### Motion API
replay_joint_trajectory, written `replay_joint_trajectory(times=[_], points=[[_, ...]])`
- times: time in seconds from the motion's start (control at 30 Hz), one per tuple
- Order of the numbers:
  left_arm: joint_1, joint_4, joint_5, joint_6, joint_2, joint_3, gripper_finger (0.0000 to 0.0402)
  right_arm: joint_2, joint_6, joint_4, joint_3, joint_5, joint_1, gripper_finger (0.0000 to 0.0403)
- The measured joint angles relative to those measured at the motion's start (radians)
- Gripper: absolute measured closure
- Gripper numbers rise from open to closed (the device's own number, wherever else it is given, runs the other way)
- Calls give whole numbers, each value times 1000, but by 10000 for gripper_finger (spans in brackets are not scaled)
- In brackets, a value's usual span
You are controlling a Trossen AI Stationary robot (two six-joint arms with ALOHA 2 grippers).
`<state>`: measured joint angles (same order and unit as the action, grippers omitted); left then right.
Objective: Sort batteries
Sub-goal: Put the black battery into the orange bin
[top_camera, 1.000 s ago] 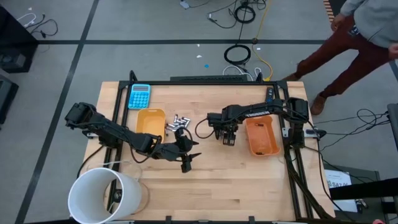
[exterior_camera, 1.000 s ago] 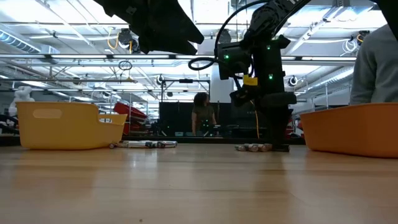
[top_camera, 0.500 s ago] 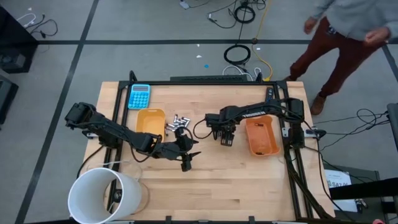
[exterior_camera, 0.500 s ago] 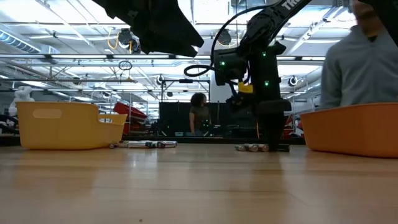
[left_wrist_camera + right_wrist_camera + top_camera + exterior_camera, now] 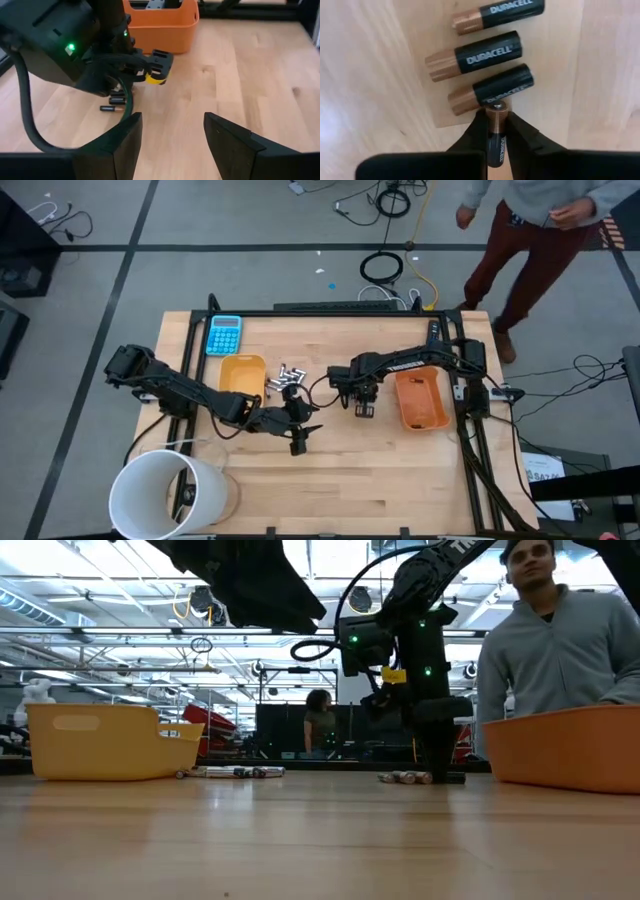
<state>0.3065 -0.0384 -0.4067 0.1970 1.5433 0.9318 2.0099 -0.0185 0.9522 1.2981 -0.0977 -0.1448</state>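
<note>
While the right claw [image 5: 496, 131] pinches one battery [image 5: 495, 134], three batteries [image 5: 482, 54] lie beside (left claw [image 5: 172, 137] spread, perhaps idle).

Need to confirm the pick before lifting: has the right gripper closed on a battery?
Shut on one. In the right wrist view the right gripper has both fingers pressed against a black-and-copper battery, beside three others lying on the table.
</note>
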Motion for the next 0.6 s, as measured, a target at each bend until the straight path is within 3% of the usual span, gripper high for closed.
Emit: replay_joint_trajectory(times=[0.13, 0.3, 0.47, 0.6], points=[[-30, 10, 115, -32, 0, 0, 178, -77, -11, 49, 33, -82, 16, 381], [-75, 22, 222, -114, 0, 0, 178, -321, -121, 132, 36, -125, 52, 381], [-114, 25, 389, -259, 0, 0, 178, -576, -317, 176, -49, -151, 144, 381], [-147, 22, 507, -315, 0, 0, 178, -745, -545, 193, -217, -184, 242, 381]])
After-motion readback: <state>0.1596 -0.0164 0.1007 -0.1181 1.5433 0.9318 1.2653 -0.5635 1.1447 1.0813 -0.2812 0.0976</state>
